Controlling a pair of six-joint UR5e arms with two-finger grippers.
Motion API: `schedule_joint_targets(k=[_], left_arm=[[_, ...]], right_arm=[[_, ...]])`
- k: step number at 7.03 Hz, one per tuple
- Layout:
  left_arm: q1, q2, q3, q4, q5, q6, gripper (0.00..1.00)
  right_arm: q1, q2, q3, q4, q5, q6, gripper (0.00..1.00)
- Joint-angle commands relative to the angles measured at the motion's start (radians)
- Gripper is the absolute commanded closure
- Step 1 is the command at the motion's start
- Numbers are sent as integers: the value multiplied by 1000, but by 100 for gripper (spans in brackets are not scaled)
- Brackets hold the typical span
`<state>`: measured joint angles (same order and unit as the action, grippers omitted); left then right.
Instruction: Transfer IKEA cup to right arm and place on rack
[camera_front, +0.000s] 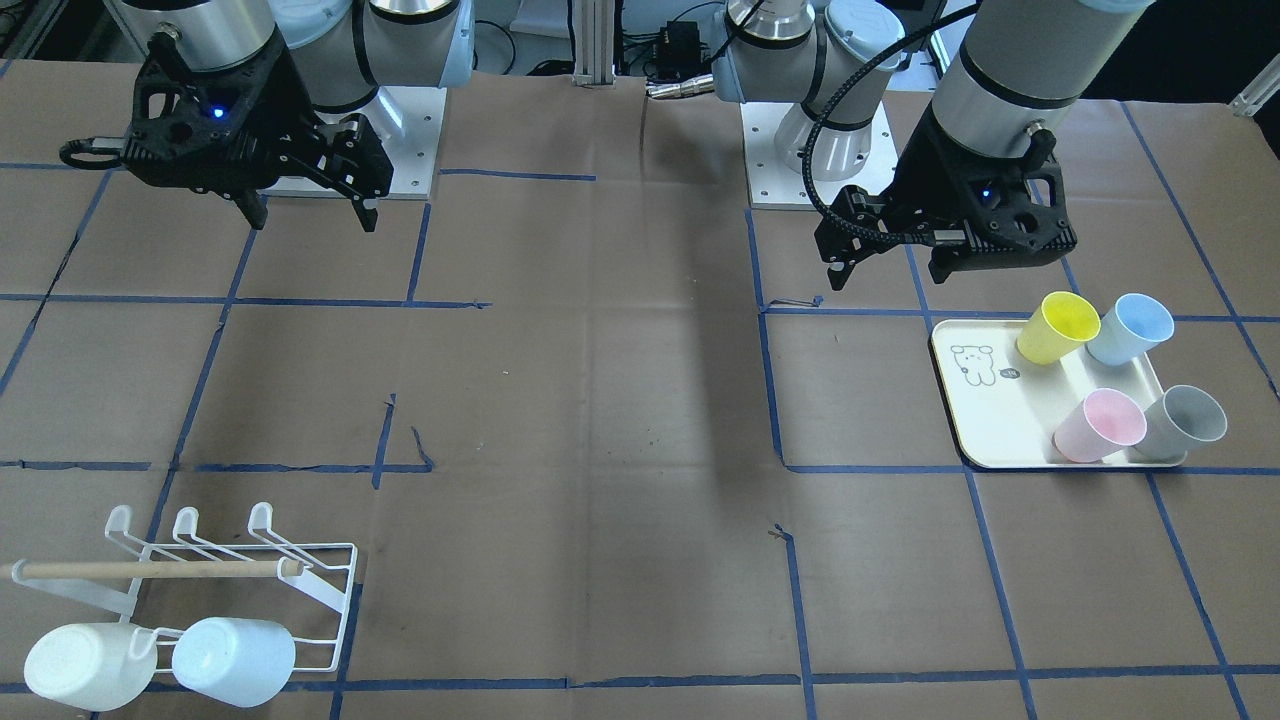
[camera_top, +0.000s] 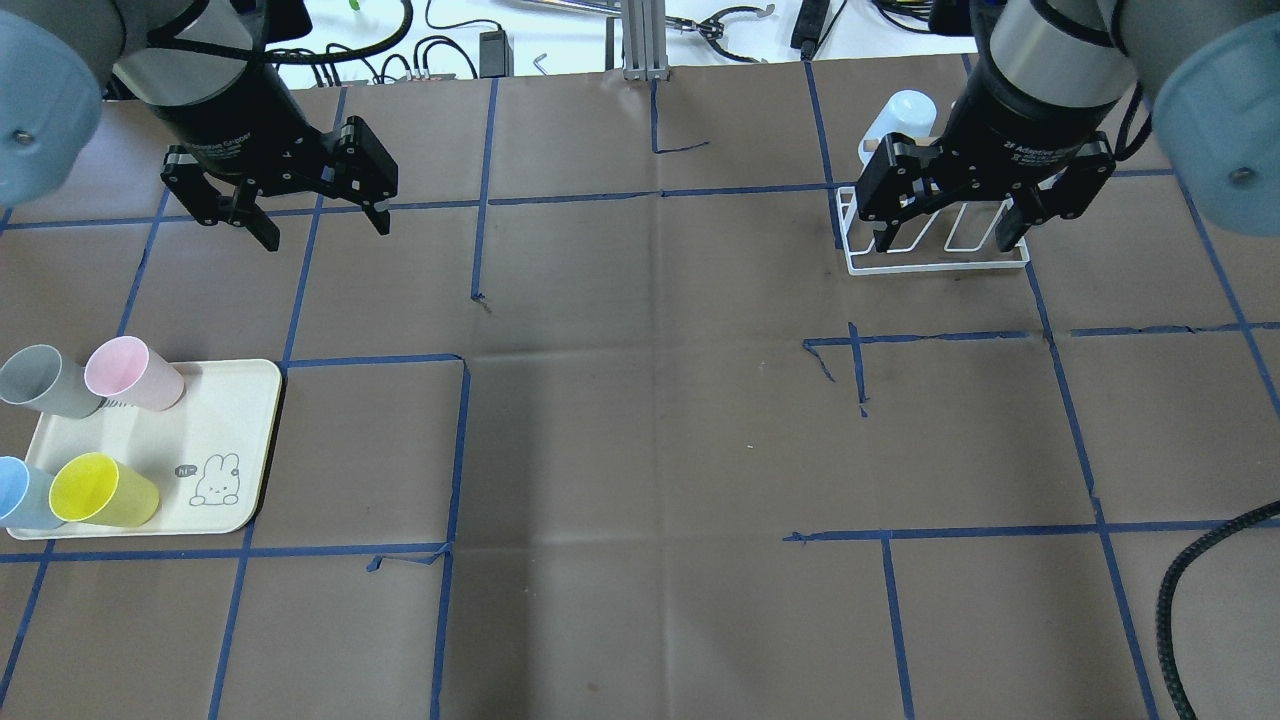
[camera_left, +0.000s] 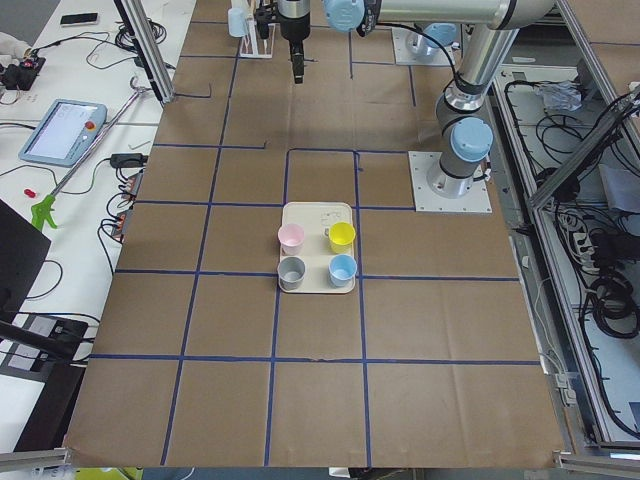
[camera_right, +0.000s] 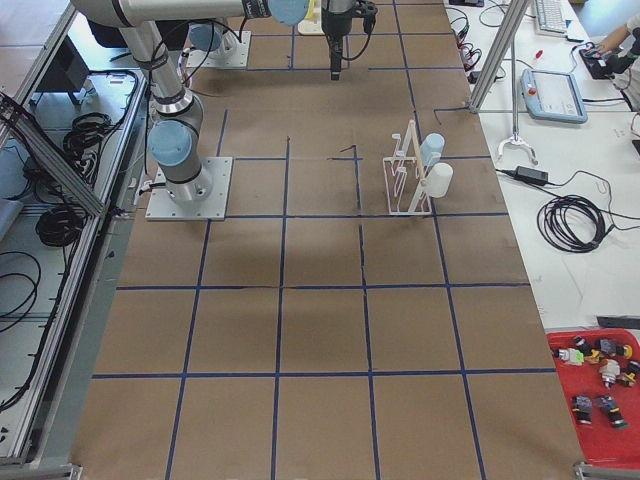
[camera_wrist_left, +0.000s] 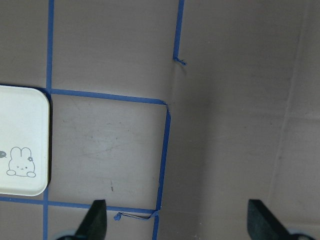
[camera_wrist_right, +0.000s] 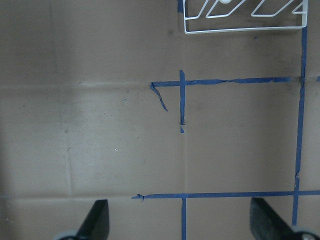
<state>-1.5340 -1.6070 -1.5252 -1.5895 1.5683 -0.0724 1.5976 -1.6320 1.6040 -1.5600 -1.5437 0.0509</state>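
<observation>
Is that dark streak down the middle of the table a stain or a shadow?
Likely a shadow: in the front-facing view it falls soft-edged across the table; the overhead view shows it too; the left wrist view blurs the fingertips of the left tool.

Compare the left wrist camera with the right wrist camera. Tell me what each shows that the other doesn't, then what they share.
Only the left wrist view shows a corner of the cream tray with its rabbit drawing, at the left edge. Only the right wrist view shows the base of the white wire rack, at the top right. Both show the brown table covering crossed by blue tape lines. Each also shows its own gripper, the left gripper and the right gripper, open with nothing between the fingertips.
</observation>
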Motion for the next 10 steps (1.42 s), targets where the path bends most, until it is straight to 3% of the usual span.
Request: schedule_joint_targets(k=[1, 10], left_arm=[[-2, -1, -1, 11, 27, -6, 0], [-3, 1, 2, 14, 22, -6, 0]], right_arm=[[7, -2, 4, -5, -3, 13, 0], [7, -9, -18, -2, -6, 10, 0]])
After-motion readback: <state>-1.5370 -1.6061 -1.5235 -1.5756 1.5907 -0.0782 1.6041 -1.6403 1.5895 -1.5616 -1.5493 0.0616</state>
